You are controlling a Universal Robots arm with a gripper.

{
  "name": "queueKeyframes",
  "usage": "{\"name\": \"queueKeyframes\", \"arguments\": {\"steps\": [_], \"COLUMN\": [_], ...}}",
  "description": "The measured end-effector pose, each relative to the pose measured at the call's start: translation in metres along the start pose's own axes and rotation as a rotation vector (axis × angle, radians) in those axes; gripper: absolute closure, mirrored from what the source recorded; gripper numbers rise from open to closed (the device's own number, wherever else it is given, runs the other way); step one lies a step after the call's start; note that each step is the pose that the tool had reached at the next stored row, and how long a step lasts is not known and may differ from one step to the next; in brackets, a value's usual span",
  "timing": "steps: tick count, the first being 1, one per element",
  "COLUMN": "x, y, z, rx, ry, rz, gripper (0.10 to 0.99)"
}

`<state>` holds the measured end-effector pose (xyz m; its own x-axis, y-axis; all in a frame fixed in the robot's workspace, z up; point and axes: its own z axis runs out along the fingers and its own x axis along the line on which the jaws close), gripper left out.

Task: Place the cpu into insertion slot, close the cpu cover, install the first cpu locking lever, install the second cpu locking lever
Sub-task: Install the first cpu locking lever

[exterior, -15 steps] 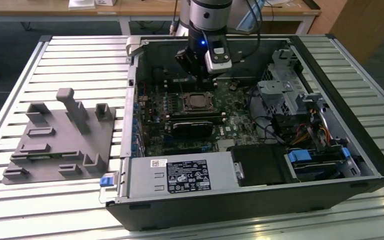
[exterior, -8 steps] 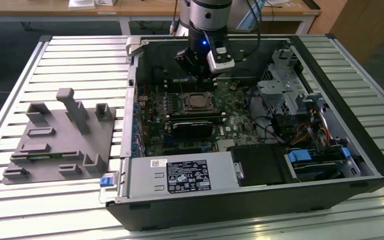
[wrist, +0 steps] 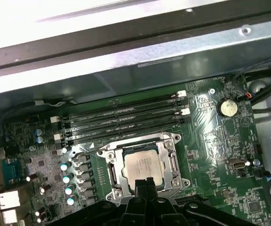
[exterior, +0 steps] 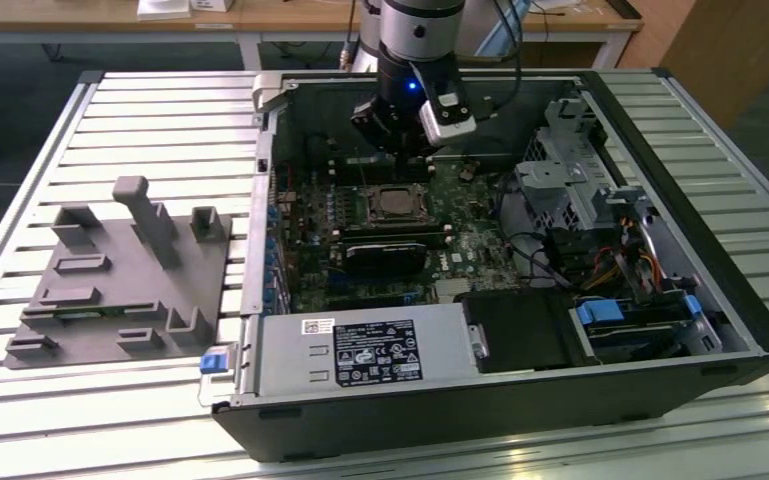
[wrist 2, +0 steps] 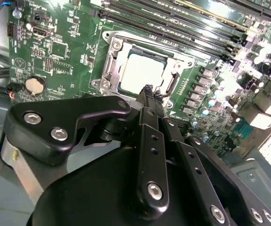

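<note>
Silvery metal is ringing the cpu [wrist: 144, 165], which is lying flat in the insertion slot [wrist 2: 140, 51] directly ahead of the gripper [wrist: 143, 181]. The cpu cover [wrist: 174, 162] seems to be resting folded down around it, so the chip is probably already seated. The fingers [wrist: 139, 186] are pressing together with nothing between them, their tips hovering at the cover's near edge. Beyond the socket the long memory slots [wrist: 121, 120] are running crosswise, and nothing is blocking the gap between tips and cover.
</note>
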<state>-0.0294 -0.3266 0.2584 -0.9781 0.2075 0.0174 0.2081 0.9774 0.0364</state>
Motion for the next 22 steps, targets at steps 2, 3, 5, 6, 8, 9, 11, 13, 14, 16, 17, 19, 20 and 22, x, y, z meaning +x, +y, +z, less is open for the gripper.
{"name": "queueKeyframes", "arguments": {"steps": [2, 3, 5, 6, 8, 9, 11, 13, 14, 16, 17, 19, 20, 22], "x": [0.0000, 0.0000, 0.0000, 0.0000, 0.0000, 0.0000, 0.0000, 0.0000, 0.0000, 0.0000, 0.0001, 0.0008, 0.0019, 0.0057], "y": [0.0000, 0.0000, 0.0000, 0.0000, 0.0000, 0.0000, 0.0000, 0.0000, 0.0000, 0.0000, 0.0000, -0.0002, -0.0004, -0.0012], "z": [0.0000, 0.0000, 0.0000, 0.0000, 0.0000, 0.0000, 0.0000, 0.0000, 0.0000, 0.0000, 0.0000, -0.0001, 0.0000, 0.0002], "rx": [0.000, 0.000, 0.000, 0.000, 0.000, 0.000, -0.001, -0.001, -0.001, -0.001, -0.001, -0.003, -0.005, -0.008], "ry": [-0.0011, -0.0016, -0.0030, -0.0037, -0.0053, -0.0062, -0.0079, -0.0098, -0.0108, -0.0131, -0.0153, -0.0229, -0.0285, -0.0346], "rz": [-0.019, -0.028, -0.046, -0.056, -0.073, -0.082, -0.100, -0.118, -0.127, -0.143, -0.149, -0.156, -0.157, -0.157], "gripper": [0.980, 0.980, 0.980, 0.980, 0.980, 0.980, 0.980, 0.980, 0.980, 0.980, 0.980, 0.980, 0.980, 0.980]}}
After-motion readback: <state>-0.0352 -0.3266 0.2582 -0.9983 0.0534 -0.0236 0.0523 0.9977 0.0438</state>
